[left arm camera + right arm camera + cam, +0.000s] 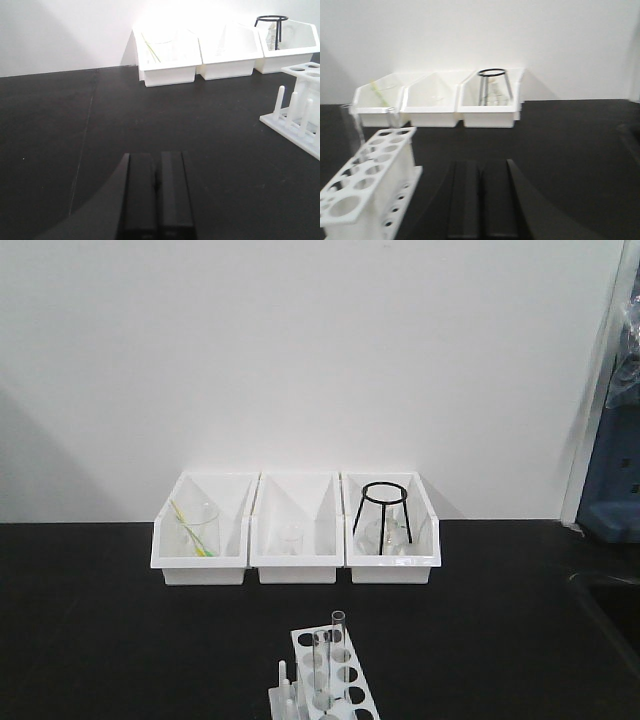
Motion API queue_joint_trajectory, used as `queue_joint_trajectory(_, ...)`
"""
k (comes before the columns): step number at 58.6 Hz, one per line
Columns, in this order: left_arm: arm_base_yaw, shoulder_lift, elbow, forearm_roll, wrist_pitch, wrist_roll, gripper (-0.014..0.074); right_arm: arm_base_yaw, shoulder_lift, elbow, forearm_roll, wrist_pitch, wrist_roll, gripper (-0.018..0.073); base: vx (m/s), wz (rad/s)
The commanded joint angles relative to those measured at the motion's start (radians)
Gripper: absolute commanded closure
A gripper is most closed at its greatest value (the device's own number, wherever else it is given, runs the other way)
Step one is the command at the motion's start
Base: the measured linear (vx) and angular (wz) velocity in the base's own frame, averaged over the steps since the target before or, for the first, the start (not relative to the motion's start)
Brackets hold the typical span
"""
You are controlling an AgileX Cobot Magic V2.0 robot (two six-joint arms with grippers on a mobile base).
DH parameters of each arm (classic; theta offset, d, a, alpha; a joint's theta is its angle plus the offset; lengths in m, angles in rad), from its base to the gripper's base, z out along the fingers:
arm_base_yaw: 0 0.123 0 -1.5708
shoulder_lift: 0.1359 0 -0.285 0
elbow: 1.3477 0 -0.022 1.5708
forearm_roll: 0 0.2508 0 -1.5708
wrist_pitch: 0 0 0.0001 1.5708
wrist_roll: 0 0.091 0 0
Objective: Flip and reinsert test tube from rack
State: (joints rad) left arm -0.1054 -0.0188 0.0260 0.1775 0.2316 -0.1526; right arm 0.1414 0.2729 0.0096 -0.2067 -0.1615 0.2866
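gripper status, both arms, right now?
Left gripper: closed, holding nothing.
Right gripper: closed, holding nothing.

no readable text or labels anywhere

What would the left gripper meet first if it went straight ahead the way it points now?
The left gripper, jaws shut, points over bare black table toward the left white bin against the wall. The way looks free up to that bin, and the rack stands off to the right of the line. Depth is hard to judge.
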Motion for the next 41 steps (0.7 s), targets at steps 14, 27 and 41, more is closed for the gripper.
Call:
queue_joint_trajectory(14, 0.0, -0.008, -0.004, -0.005, -0.08, -0.009, 0.0602, -0.132, -0.288, 0.024, 0.076, 0.134, -0.119, 0.057, 0.0, 0.0)
queue_joint_trajectory(27, 0.0, -0.008, -0.004, -0.005, -0.08, -0.009, 0.0602, -0.128, -0.298, 0.024, 0.071, 0.148, -0.118, 0.057, 0.0, 0.0)
queue_joint_trajectory(41, 0.0, -0.008, -0.004, -0.005, -0.08, -0.009, 0.0602, -0.128, -0.298, 0.024, 0.071, 0.148, -0.118, 0.057, 0.0, 0.0)
